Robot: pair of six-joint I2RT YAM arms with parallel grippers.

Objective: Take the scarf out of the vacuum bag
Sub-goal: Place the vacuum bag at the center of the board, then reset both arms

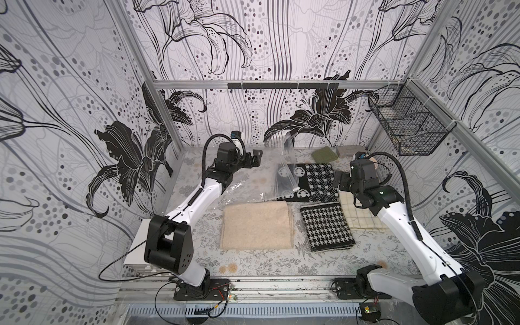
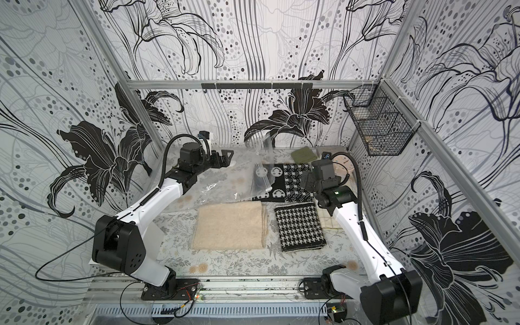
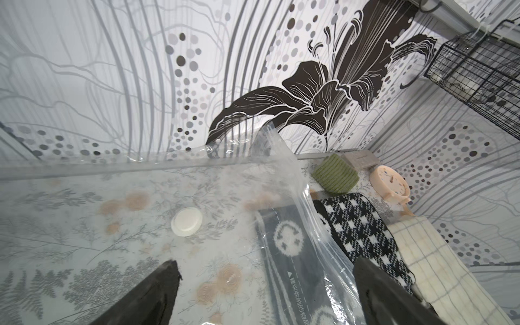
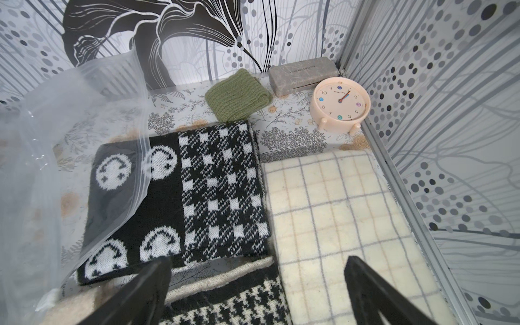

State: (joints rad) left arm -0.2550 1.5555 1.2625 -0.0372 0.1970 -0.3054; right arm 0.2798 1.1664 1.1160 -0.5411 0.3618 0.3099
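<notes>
The clear vacuum bag (image 1: 242, 184) (image 2: 216, 183) lies crinkled at the back left of the table, its round white valve (image 3: 186, 221) facing up. A black-and-white scarf (image 1: 309, 183) (image 4: 213, 191) with smiley faces and checks lies flat beside it. The bag's zip edge (image 4: 140, 174) covers the scarf's left part; I cannot tell whether that part is inside the mouth or only under it. My left gripper (image 1: 254, 160) (image 3: 266, 270) hovers open over the bag, holding nothing. My right gripper (image 1: 339, 180) (image 4: 257, 264) stands open just off the scarf's right edge, also holding nothing.
A beige folded textile (image 1: 257, 225), a houndstooth one (image 1: 326, 226) and a cream checked one (image 4: 337, 211) lie in front. At the back right sit a green knit (image 4: 239, 95), a grey case (image 4: 302, 74) and a peach clock (image 4: 340, 108). A wire basket (image 1: 408, 126) hangs on the right wall.
</notes>
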